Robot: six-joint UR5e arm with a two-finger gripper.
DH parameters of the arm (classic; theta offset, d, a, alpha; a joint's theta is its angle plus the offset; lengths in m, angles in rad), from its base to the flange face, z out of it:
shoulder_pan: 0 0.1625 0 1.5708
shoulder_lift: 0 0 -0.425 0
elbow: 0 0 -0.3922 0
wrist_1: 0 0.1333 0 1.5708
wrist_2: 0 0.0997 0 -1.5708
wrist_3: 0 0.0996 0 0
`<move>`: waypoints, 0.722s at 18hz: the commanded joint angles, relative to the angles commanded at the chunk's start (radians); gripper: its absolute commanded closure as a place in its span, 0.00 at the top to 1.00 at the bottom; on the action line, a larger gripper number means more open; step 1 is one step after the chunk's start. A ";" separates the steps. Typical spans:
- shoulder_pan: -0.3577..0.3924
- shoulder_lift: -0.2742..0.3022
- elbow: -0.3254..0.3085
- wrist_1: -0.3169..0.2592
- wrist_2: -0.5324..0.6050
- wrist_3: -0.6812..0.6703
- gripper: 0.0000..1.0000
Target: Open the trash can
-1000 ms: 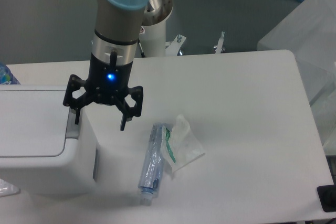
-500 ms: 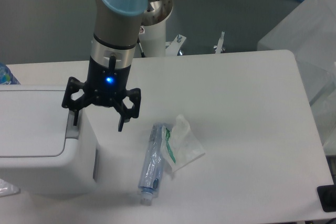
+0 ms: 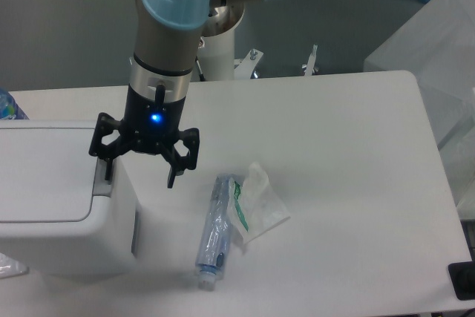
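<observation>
Hovering unchanged, the spread end effector (image 3: 140, 181) straddles the trash can (image 3: 52, 191) edge.

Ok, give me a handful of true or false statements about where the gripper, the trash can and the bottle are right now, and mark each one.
1. The gripper is open. True.
2. The trash can has its lid raised. False: the lid lies flat and shut.
3. A crushed plastic bottle lies on the table. True.
4. The gripper holds the bottle. False: the bottle lies apart, to the gripper's lower right in the camera view.
5. One finger sits over the can's grey strip. True.
</observation>
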 joint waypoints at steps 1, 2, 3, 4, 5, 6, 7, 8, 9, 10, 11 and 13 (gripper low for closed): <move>0.000 0.000 0.000 0.000 0.000 0.000 1.00; 0.000 -0.002 0.000 0.000 0.000 0.000 1.00; 0.000 -0.002 0.000 0.000 0.000 0.000 1.00; 0.000 -0.002 0.000 0.000 0.000 -0.002 1.00; 0.000 -0.002 0.000 0.000 0.000 0.000 1.00; 0.000 -0.003 0.000 0.002 0.000 -0.002 1.00; 0.000 -0.003 0.000 0.002 0.000 -0.002 1.00; 0.002 -0.002 0.005 0.003 0.002 0.003 1.00; 0.002 0.001 0.017 0.014 0.002 0.009 1.00; 0.002 0.003 0.035 0.046 0.003 0.009 1.00; 0.005 0.003 0.055 0.079 0.003 0.011 1.00; 0.012 0.003 0.095 0.115 0.009 0.020 1.00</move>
